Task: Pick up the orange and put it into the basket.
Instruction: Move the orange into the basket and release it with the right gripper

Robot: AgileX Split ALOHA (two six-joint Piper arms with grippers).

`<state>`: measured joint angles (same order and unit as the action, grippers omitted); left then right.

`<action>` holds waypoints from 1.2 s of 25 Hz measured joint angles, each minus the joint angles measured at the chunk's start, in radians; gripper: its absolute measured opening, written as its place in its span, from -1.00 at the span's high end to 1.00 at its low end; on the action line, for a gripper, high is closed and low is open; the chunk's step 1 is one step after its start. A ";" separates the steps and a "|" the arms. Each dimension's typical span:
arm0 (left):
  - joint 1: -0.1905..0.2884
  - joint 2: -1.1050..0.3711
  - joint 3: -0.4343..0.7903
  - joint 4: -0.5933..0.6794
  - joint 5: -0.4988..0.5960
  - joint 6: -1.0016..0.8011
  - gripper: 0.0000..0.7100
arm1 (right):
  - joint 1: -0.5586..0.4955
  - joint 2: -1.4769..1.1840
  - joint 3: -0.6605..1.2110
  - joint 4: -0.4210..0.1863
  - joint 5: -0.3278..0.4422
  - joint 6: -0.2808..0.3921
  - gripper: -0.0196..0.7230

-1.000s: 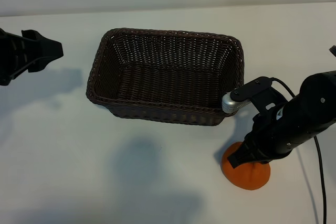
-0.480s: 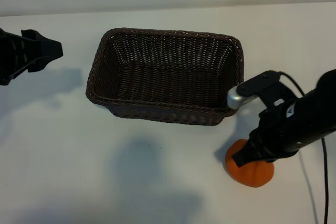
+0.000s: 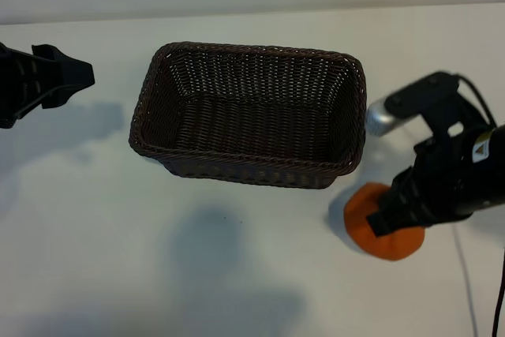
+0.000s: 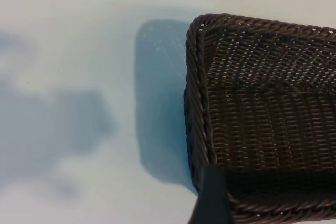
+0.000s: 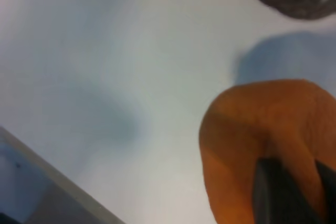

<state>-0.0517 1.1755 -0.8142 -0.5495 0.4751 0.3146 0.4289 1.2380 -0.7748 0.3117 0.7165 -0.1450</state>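
The orange (image 3: 394,241) hangs just above the white table off the basket's near right corner, with my right gripper (image 3: 382,219) shut on its top. In the right wrist view the orange (image 5: 257,129) fills the corner and a dark finger (image 5: 281,192) presses into it. The dark-brown wicker basket (image 3: 245,49) stands at the table's middle with nothing inside. My left gripper (image 3: 71,73) hovers open at the far left, apart from the basket. The left wrist view shows two basket corners (image 4: 197,77) and one of that gripper's fingers (image 4: 211,198).
The orange's shadow (image 3: 339,211) lies on the table beside it. A black cable (image 3: 472,290) trails from the right arm toward the front edge. A grey table edge (image 5: 52,182) crosses the right wrist view. White tabletop stretches in front of the basket.
The right arm has risen and shifted right, carrying the orange up off the table. The left arm and the basket have not moved.
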 joint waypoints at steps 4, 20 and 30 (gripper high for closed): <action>0.000 0.000 0.000 0.000 0.001 -0.001 -0.67 | 0.000 0.001 -0.088 -0.006 0.013 0.002 0.68; 0.000 0.000 0.000 0.000 0.010 -0.002 -0.67 | 0.000 0.304 -0.469 -0.014 0.073 -0.086 0.68; 0.000 0.000 0.000 0.000 0.012 -0.002 -0.66 | 0.000 0.487 -0.628 0.185 0.078 -0.329 0.68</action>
<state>-0.0517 1.1755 -0.8142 -0.5495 0.4873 0.3128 0.4289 1.7253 -1.4026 0.4969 0.7943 -0.4736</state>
